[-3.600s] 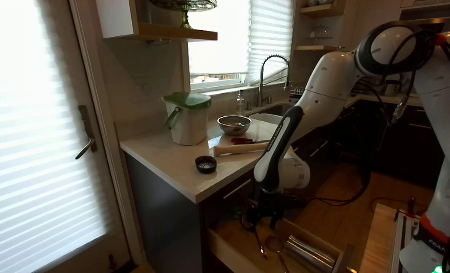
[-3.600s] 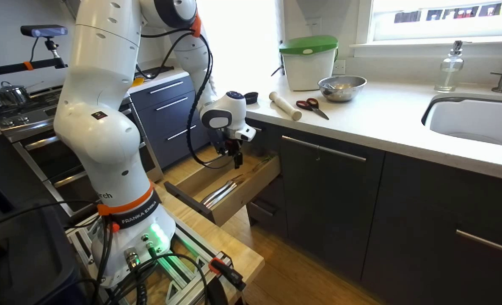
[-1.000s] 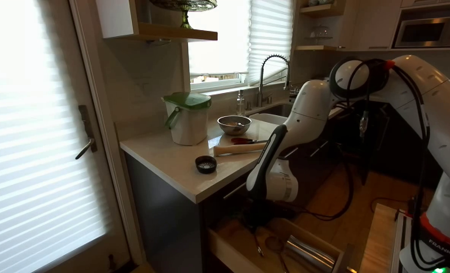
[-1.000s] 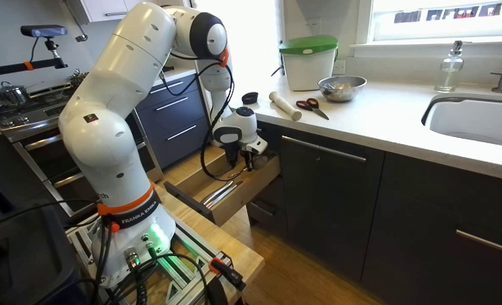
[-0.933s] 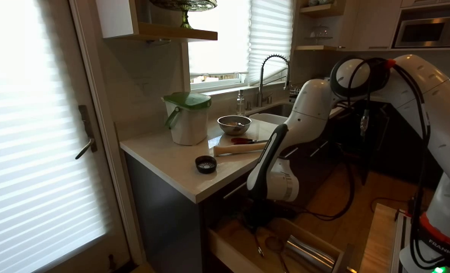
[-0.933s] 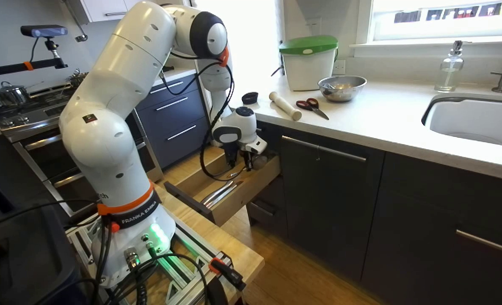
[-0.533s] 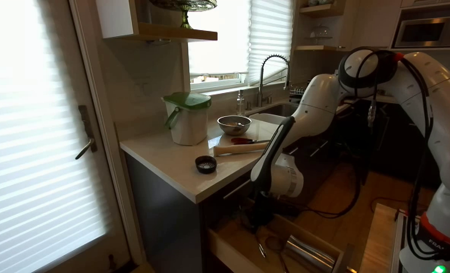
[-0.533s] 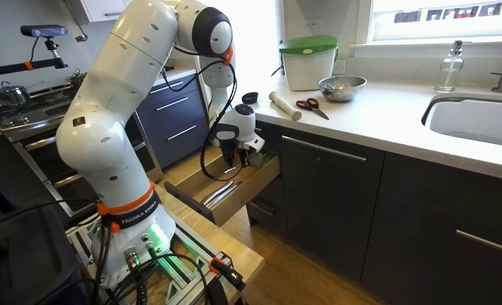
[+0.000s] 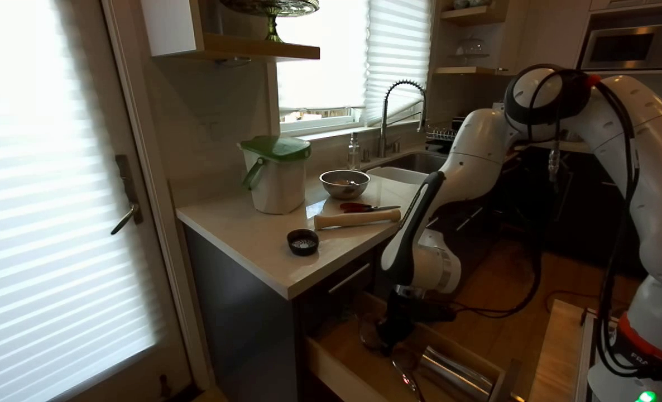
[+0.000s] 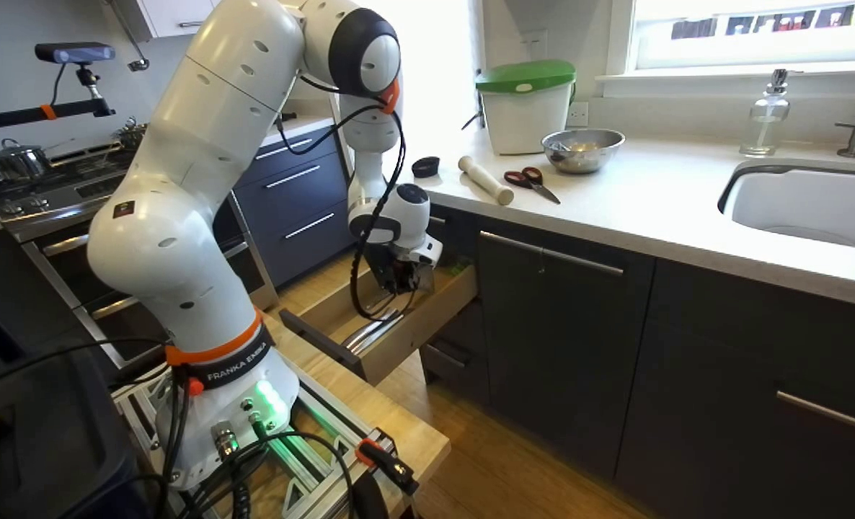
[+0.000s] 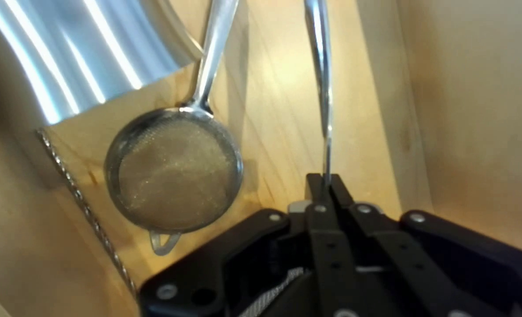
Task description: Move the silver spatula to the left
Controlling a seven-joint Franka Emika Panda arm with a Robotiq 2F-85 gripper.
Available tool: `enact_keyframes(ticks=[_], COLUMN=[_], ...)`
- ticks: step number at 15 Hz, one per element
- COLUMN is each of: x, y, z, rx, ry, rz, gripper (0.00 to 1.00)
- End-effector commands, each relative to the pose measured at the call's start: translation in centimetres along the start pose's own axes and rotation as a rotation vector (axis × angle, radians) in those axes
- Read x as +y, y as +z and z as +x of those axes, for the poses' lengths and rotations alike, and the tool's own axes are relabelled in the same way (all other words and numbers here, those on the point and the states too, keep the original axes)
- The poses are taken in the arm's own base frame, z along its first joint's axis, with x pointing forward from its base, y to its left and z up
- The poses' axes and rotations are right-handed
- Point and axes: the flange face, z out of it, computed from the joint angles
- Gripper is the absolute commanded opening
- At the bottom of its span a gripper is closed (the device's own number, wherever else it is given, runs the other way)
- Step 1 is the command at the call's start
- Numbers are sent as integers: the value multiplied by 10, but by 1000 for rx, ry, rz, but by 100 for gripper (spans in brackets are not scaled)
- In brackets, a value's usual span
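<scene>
The silver spatula's slim, shiny handle [image 11: 322, 79] runs up from the fingertips in the wrist view, over the light wood drawer floor. My gripper [image 11: 328, 182] is shut on its thin shaft. The part of the utensil behind the fingers is hidden in that view. In an exterior view the gripper [image 9: 388, 343] hangs low inside the open drawer, with the spatula's handle [image 9: 405, 375] pointing down toward the drawer front. A dim greyish shape sits beside the fingers there, too dark to make out well. The gripper [image 10: 402, 287] is also inside the drawer from another angle.
A round mesh strainer [image 11: 175, 171] lies left of the spatula in the wrist view. Beyond it are a curved silver metal piece [image 11: 98, 44] and a twisted metal rod [image 11: 85, 202]. Drawer walls [image 11: 476, 114] rise on both sides. The counter edge [image 9: 336, 268] overhangs the drawer's back.
In an exterior view the gripper and spatula have shifted right, toward the strainer, and the wrist has turned. The jaws stood apart several seconds ago; now they are shut on the shaft.
</scene>
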Motion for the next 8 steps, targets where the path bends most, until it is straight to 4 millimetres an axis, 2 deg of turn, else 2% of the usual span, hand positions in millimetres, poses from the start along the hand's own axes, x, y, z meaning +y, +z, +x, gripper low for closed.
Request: enact_keyframes(ticks=[1, 8], x=[-1, -4], y=[-1, 2], z=[-17, -38], rx=[-49, -128], ry=[-134, -304], rz=[25, 58], gripper=[1, 1])
